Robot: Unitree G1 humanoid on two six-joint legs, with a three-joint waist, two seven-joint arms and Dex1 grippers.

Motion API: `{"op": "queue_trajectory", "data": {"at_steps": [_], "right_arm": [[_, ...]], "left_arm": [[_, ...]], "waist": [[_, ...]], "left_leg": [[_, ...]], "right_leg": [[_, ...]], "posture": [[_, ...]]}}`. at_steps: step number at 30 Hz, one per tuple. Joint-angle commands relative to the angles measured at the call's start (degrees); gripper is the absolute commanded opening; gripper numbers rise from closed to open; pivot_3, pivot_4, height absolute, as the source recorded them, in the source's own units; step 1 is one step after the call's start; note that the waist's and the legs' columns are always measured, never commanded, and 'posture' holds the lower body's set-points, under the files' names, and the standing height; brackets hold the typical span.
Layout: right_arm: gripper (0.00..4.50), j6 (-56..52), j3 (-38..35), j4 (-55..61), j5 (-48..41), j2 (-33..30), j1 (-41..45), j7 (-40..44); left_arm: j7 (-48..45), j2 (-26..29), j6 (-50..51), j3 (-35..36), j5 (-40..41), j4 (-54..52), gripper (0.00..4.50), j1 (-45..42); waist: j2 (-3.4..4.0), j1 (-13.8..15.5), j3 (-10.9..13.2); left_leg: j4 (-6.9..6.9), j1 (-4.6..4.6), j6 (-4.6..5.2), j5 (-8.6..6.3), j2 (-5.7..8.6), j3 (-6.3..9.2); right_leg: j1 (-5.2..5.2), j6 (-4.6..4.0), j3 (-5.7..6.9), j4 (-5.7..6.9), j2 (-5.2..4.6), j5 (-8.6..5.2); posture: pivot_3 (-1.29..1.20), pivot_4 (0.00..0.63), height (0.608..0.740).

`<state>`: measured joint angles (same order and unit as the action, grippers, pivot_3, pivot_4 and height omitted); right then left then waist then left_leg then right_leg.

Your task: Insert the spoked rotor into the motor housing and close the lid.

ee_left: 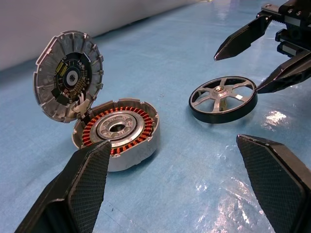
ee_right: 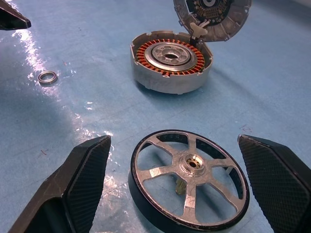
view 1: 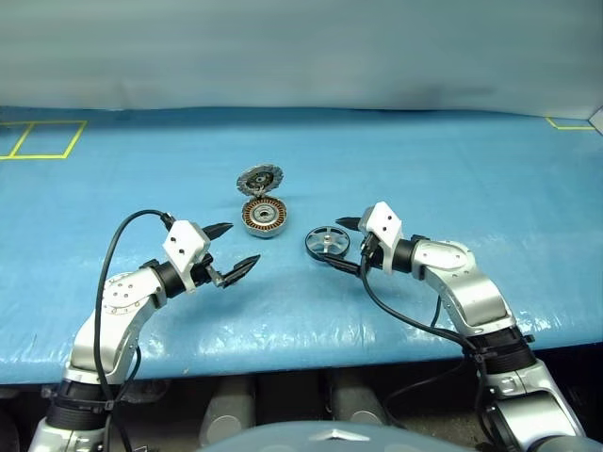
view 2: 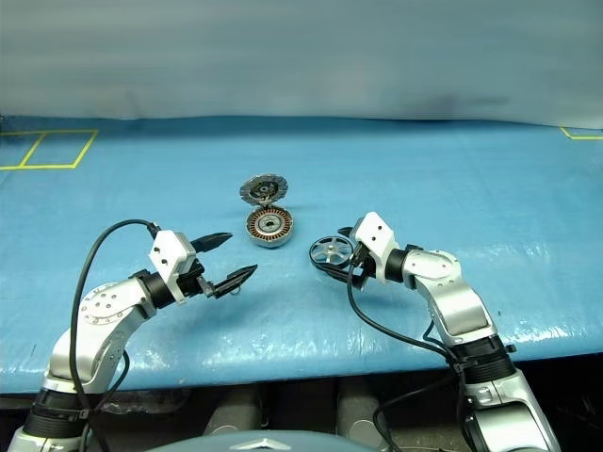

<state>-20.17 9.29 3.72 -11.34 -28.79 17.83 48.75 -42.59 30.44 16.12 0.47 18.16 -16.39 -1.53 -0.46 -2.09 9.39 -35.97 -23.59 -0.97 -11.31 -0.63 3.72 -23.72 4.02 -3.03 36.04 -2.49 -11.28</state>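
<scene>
**Grippers spread, rotor not yet in**

Left eye view: right gripper [view 1: 345,245] is sitting mid-frame, spread around the rotor [view 1: 327,242], not gripping; left gripper [view 1: 234,250] is hanging open, lower left.

Left wrist view: housing [ee_left: 119,132] is lying left of centre, lid [ee_left: 68,81] standing open.

Insertion and closing remain.

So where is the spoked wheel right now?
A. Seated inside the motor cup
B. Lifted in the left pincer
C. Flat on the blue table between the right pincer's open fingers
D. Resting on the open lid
C: the spoked wheel lies on the table between the right pincer's spread fingers, apart from the motor cup.
</scene>
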Motion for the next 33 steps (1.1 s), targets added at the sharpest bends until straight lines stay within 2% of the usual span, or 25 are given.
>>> {"op": "queue_trajectory", "data": {"at_steps": [1, 21, 29, 31, 33], "right_arm": [[4.47, 0.69, -0.22, 1.15, 0.09, -0.12, 0.64, -0.02], [4.47, 1.1, -0.59, 1.65, -0.07, 1.16, 0.25, -0.92], [4.47, 2.0, -0.72, 2.46, 0.07, 2.14, -1.37, -2.47], [4.47, 2.43, -0.78, 2.49, 0.14, 2.61, -1.71, -3.03], [4.47, 2.69, -0.75, 2.81, 0.2, 2.92, -2.14, -3.49]], "left_arm": [[-0.03, -0.14, -1.17, 0.17, -0.01, -0.6, 4.5, -0.44], [-0.32, -1.4, -1.45, 0.71, 1.05, 3.2, 4.5, -4.06], [-4.16, 0.11, 0.63, -2.48, -0.4, 9.55, 4.5, -14.8], [-7.32, 1.49, 0.98, -5.18, -1.94, 11.82, 4.5, -18.88], [-12.3, 4.4, 0.27, -10.72, -6.49, 15.32, 4.5, -24.18]], "waist": [[0.0, 0.0, 0.0], [0.0, 0.01, 0.0], [-0.01, 0.17, 0.0], [-0.02, 0.08, 0.0], [-0.02, 0.04, 0.0]], "left_leg": [[0.0, 0.0, 0.0, 0.0, 0.0, 0.0], [-0.01, 0.0, 0.0, 0.0, 0.0, 0.01], [-0.05, 0.0, 0.0, 0.0, 0.02, 0.05], [-0.05, 0.01, 0.0, 0.0, 0.02, 0.03], [-0.06, 0.0, 0.0, 0.0, 0.02, 0.03]], "right_leg": [[0.0, 0.0, 0.0, 0.0, 0.0, 0.0], [0.01, 0.0, 0.01, 0.01, 0.0, 0.0], [0.04, 0.01, 0.03, 0.02, 0.01, 0.01], [0.05, 0.02, 0.01, 0.03, 0.02, 0.01], [0.05, 0.03, 0.01, 0.03, 0.02, 0.01]], "posture": [[0.0, 0.15, 0.74], [0.0, 0.15, 0.74], [0.0, 0.15, 0.74], [0.0, 0.15, 0.74], [0.0, 0.15, 0.74]]}}
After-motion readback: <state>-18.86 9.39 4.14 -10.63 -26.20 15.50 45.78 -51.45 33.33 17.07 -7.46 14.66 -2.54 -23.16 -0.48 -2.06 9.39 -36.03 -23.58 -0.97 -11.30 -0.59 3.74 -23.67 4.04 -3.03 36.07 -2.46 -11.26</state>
